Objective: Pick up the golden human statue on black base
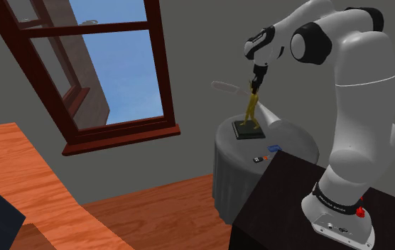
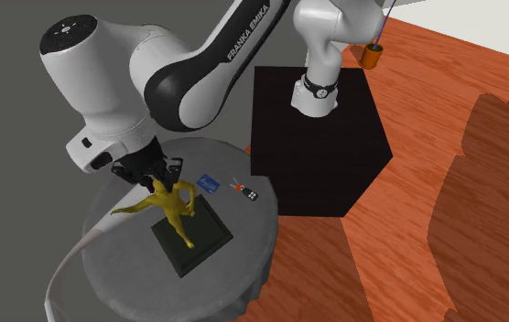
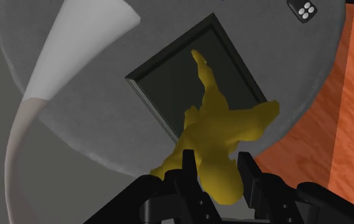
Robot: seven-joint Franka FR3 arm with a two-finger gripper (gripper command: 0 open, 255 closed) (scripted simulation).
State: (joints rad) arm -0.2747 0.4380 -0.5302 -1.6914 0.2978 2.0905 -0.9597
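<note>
Right at the wrist, gripper [image 3: 217, 159] is closed on the top of the gold statue [image 3: 217, 127]. One black finger sits on each side of the head and both press against it, so the jaws are pinching the figure, not spread. Statue's arms are flung out sideways, and its legs run down to a square black base [image 3: 169, 76].

From the second ext. view, gripper [image 2: 152, 174] comes down from above onto the statue [image 2: 172, 206]. The base [image 2: 198, 242] lies flat on a round grey table [image 2: 124, 265], approx. mid-top. Can't tell any gap btwn base and top.

A white curved object rises from the table on the side away from the stand and hangs out past the edge. It's apart from the base. Wrist view shows it [image 3: 61, 70] widening where it stands on the top.

Near the rim facing the stand are a small blue card [image 2: 210, 181] and, just beside it, a small black device [image 2: 251, 193] w/ white dots. Both are apart from the base.

Next out is the black stand [image 2: 317, 155], just beside the table on a red-brown wood floor [image 2: 445, 183]. An orange cup [image 2: 372, 55] sits on the floor behind the stand.

Shoulder view has statue [image 1: 251, 110] upright under the gripper [image 1: 257, 84]. Farther off are a grey wall and a dark-red-framed window [image 1: 96, 64] w/ blue sky behind.
</note>
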